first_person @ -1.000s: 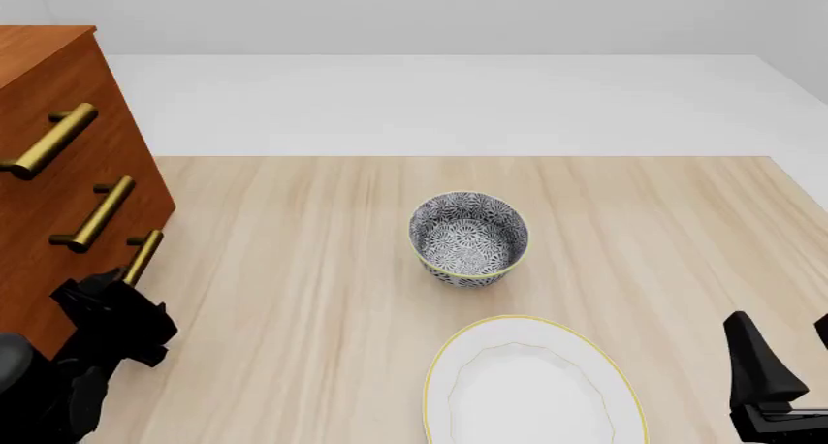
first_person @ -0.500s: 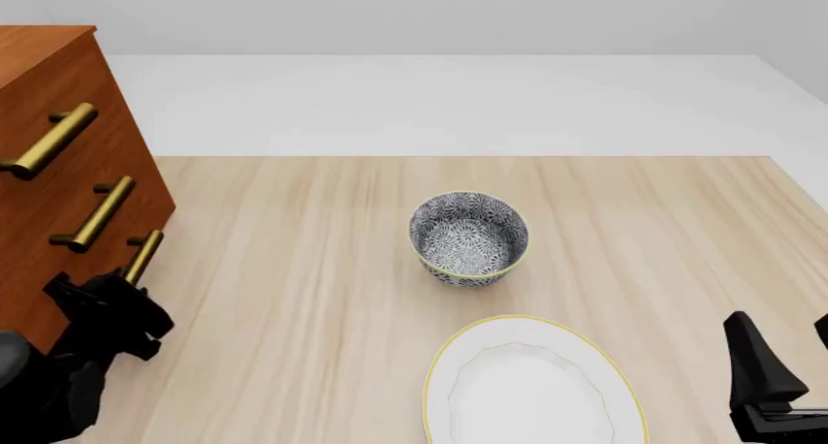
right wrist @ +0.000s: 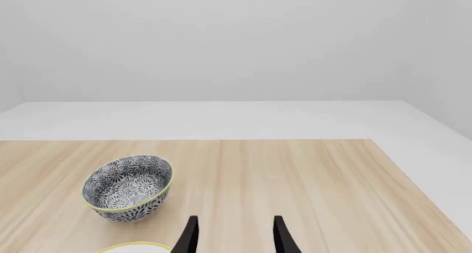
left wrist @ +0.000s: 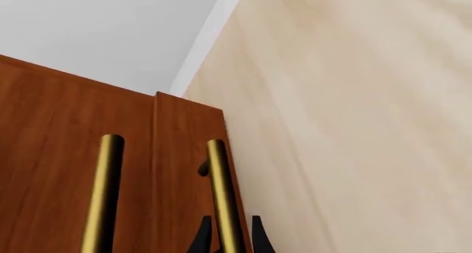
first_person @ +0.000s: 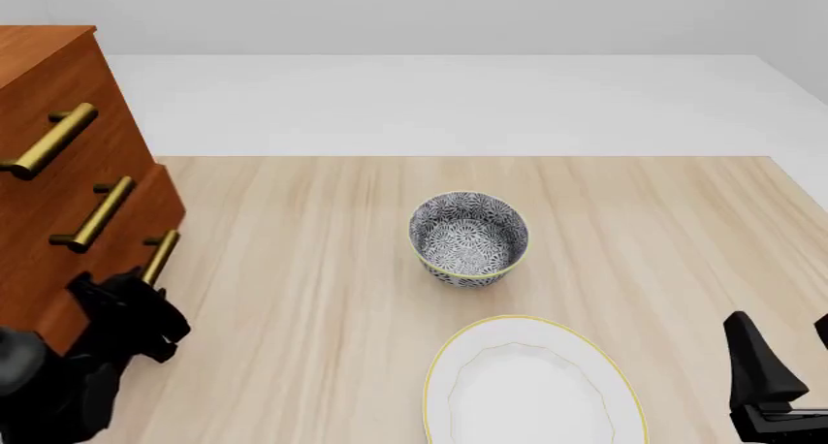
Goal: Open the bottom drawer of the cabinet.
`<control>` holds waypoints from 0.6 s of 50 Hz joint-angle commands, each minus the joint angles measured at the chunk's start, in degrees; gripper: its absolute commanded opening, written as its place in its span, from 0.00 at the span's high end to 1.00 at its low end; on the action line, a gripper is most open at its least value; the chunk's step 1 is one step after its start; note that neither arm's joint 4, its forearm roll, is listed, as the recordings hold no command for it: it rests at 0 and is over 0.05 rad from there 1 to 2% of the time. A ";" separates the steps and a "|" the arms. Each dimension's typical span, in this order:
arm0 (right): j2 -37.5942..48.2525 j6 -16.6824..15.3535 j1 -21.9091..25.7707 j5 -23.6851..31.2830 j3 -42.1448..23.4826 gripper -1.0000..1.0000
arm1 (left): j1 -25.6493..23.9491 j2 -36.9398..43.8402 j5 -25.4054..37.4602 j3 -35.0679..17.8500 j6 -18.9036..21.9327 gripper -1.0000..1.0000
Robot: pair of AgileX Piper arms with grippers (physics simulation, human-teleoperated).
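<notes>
The pale wood-grain worktop (first_person: pixel 324 269) carries three things. At its left edge stands the tall reddish-brown wooden cabinet with brass bar handles (first_person: pixel 52 202). Near the middle sits a round bowl with a dark floral pattern and a yellow-green rim (first_person: pixel 468 238). Just nearer than the bowl lies a white oval plate with a thin yellow rim (first_person: pixel 533 391), apart from it.

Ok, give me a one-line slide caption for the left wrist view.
Left gripper straddles the brass bar handle of the reddish-brown wooden bottom drawer, beside the light wooden table.
</notes>
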 commanded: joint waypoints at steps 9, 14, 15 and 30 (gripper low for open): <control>-0.01 -0.01 0.00 0.00 0.00 0.00 | -9.34 4.24 0.01 -2.76 -0.14 1.00; -0.01 0.00 -0.01 0.00 0.00 0.00 | -11.01 3.66 0.01 -2.65 -0.52 1.00; -0.01 -0.01 0.00 0.00 0.00 0.00 | -11.54 3.54 0.01 -2.68 -0.63 1.00; -0.01 0.00 0.00 0.00 0.00 0.00 | -17.24 5.57 0.01 -4.48 -2.09 1.00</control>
